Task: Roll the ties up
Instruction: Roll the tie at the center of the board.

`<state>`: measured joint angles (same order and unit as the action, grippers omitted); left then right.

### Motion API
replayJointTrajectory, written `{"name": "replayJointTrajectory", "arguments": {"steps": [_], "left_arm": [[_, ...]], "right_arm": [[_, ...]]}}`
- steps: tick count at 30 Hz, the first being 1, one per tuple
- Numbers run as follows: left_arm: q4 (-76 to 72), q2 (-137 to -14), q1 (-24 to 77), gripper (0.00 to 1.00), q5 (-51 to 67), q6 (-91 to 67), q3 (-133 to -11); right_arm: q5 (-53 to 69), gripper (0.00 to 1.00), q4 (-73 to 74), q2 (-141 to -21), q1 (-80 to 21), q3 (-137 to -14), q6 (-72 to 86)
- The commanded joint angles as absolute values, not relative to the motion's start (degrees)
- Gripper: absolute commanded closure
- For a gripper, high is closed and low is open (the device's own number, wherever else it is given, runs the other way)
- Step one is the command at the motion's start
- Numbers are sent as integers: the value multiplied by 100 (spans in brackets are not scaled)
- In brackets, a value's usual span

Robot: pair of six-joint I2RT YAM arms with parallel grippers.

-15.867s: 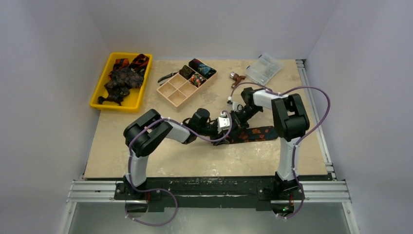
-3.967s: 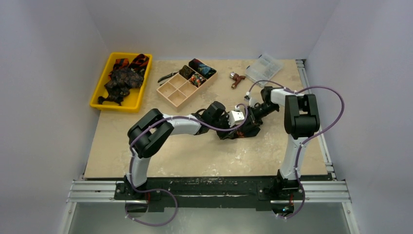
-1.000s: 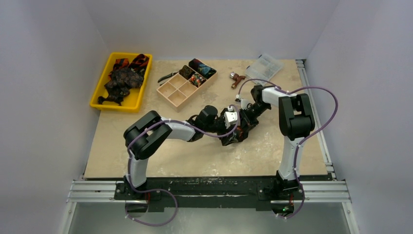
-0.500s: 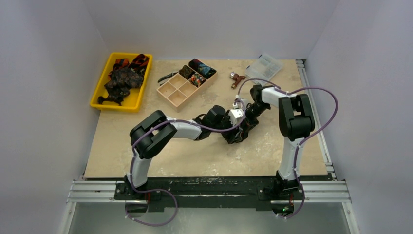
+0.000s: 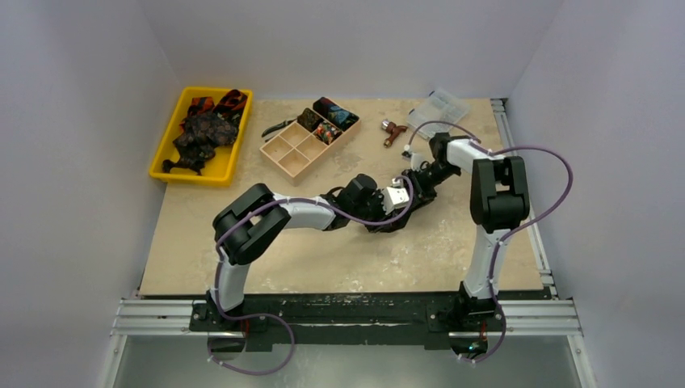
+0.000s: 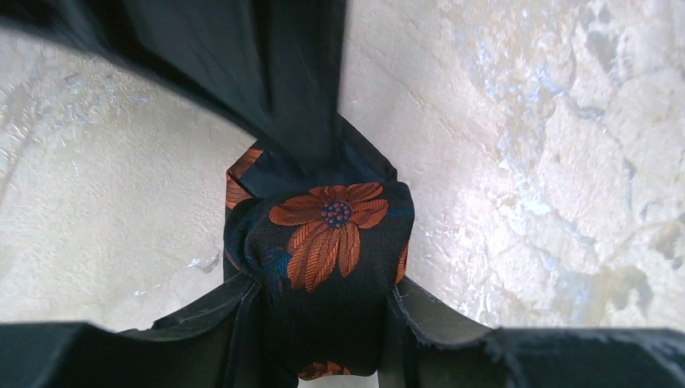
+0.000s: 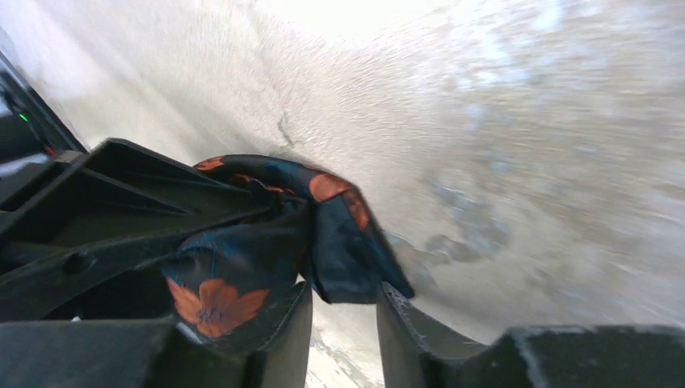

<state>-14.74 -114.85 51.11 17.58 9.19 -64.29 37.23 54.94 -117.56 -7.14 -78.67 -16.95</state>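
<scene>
A black tie (image 6: 331, 226) with orange flowers is wound into a tight roll on the table's middle (image 5: 389, 221). My left gripper (image 6: 323, 291) is shut on it, one finger pressed to each side of the roll. In the top view that gripper (image 5: 394, 215) reaches in from the left. My right gripper (image 7: 343, 291) stands open; a loose fold of the tie (image 7: 242, 259) lies at its fingertips, with bare table showing in the gap. From above, the right gripper (image 5: 413, 197) sits just behind and right of the roll.
A yellow tray (image 5: 165, 153) at the back left holds more ties (image 5: 206, 129). A beige compartment box (image 5: 289, 159) has rolled ties (image 5: 331, 113) in its far cells. Pliers (image 5: 279, 127), a small reddish tool (image 5: 393, 129) and a clear plastic case (image 5: 440, 109) lie along the back.
My left gripper has closed from half open onto the sides of the roll. The right gripper has let go of the cloth, opened, and drawn back a little to the right.
</scene>
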Motion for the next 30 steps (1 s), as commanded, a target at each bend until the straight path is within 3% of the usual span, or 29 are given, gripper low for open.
{"name": "replayJointTrajectory", "arguments": {"steps": [1,5,9,13,17,25,28,30], "left_arm": [[229,-11677,5055,94,1390,1763,-6510],[523,-11824,5054,96,1456,1909,-6715],[668,-11897,5063,97,1516,1940,-6856],[701,-11896,5063,97,1604,1939,-6878],[706,-11884,5055,98,1646,1916,-6865],[653,-11904,5049,98,1786,1921,-6888],[674,-11919,5045,98,1789,1933,-6916],[670,-11930,5045,98,1787,1957,-6917]], "right_arm": [[4241,60,5911,-11388,-187,-8310,-1933],[4383,29,5766,-11407,-14,-8124,-1708],[4614,22,5389,-11633,-15,-7880,-1439],[4906,2,4915,-11916,-17,-7577,-1212],[5155,4,4850,-12114,-22,-7433,-1203],[6499,35,5280,-12059,-158,-7384,-1728],[6772,34,5510,-12099,-158,-7487,-1965],[6876,26,5618,-12095,-166,-7514,-2064]]}}
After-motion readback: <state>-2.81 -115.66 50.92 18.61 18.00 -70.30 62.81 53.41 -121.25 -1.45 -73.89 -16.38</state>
